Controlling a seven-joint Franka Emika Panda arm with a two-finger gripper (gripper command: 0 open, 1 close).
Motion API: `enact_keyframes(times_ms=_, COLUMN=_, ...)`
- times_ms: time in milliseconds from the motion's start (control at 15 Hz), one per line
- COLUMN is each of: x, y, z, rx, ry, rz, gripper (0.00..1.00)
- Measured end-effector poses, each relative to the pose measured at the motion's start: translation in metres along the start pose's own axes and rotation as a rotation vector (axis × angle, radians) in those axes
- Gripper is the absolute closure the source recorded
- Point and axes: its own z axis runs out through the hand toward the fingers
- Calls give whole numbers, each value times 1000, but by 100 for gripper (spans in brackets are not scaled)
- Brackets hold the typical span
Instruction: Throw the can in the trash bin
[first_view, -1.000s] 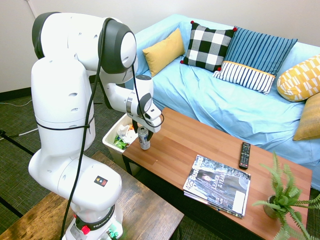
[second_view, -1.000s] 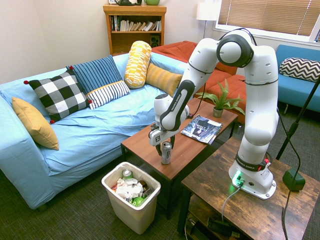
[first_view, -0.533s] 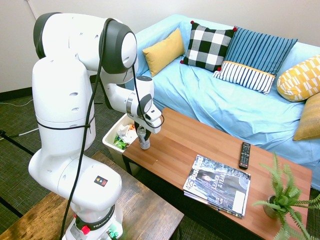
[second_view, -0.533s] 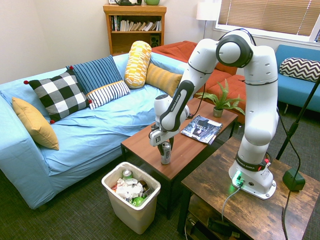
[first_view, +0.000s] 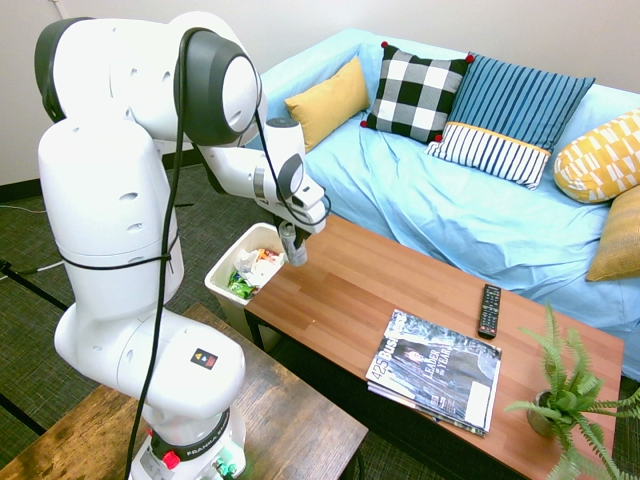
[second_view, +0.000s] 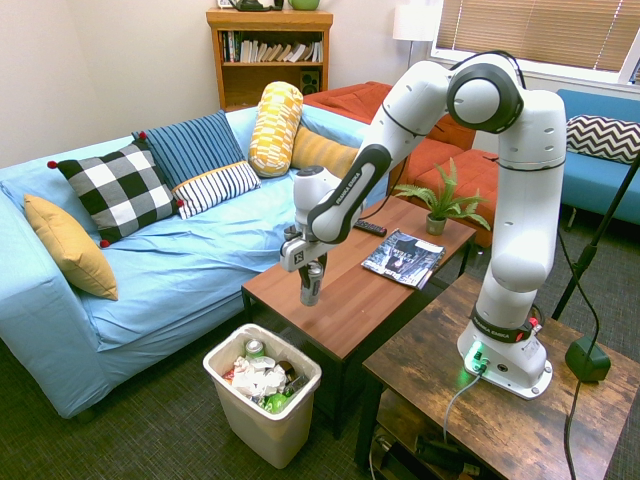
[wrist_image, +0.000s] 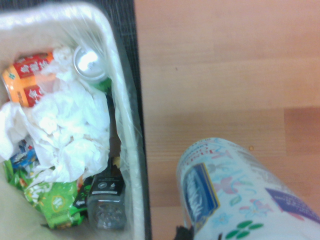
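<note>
The first exterior view looks down from above, the arm (first_view: 110, 200) close at 9 o'clock, facing the blue sofa (first_view: 410, 180) toward 1 o'clock. The second exterior view looks down from the opposite side, farther back, with the arm at 3 o'clock and the sofa at 9. The wrist view looks down from close by, its edges perhaps slightly soft. All three share the trash bin (second_view: 262, 400) and surface (second_view: 345, 325).

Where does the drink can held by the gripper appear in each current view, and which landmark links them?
First exterior view: left of centre, below the gripper.
Second exterior view: centre, slightly low, the can.
Wrist view: lower right, large.
Shared landmark: the trash bin.
</note>
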Motion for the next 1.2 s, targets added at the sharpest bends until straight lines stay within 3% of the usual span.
enact_keyframes(times_ms=467, x=-88, y=-87, z=-11, rx=33, ry=86, rz=-119, gripper=100)
enact_keyframes(times_ms=733, x=-116, y=-130, z=20, rx=19, ry=105, rz=-151, gripper=100)
enact_keyframes(times_ms=800, x=-123, y=-137, z=35, rx=7, ry=107, rz=-160, gripper=0)
enact_keyframes(times_ms=1200, x=-117, y=-145, z=91, rx=-55, ry=113, rz=-154, gripper=0)
